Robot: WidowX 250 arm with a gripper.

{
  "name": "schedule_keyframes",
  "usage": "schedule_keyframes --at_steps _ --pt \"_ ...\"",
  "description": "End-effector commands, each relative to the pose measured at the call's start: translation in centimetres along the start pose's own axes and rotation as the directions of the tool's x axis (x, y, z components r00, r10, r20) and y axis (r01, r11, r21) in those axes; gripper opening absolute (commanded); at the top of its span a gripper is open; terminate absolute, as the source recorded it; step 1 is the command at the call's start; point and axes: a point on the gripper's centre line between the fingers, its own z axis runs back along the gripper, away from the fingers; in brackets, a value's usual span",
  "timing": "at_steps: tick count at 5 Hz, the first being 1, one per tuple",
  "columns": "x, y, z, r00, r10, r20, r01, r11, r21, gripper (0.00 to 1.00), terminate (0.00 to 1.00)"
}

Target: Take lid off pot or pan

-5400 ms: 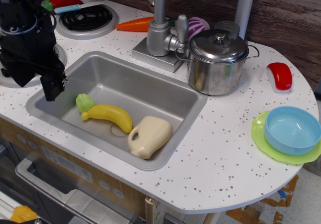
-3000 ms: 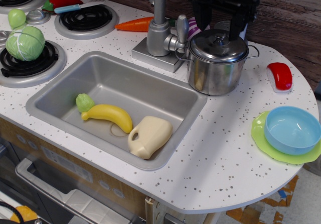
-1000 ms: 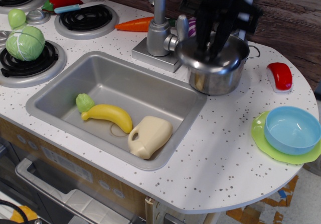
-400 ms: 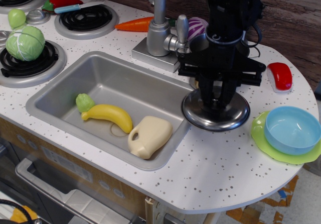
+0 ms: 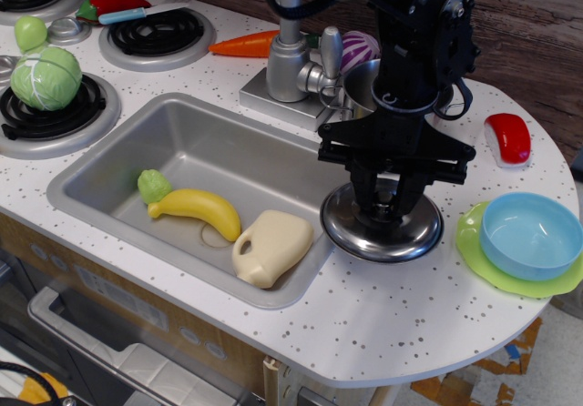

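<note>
Lid sits directly under the gripper, whose black fingers are closed on the knob at the lid's centre. The lid is off the pot and lies over the white speckled counter, just beside the right edge of the sink; whether it rests on the counter or hangs just above it cannot be told. The pot stands uncovered behind the arm, beside the faucet, and is mostly hidden. To the right of the lid, a blue bowl sits on a green plate.
</note>
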Motion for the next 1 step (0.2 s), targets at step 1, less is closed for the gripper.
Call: schedule_keyframes --at_steps 1 --pt "0.46 -0.14 0.86 0.999 0.016 0.031 -0.015 1.0 -0.017 1.0 1.0"
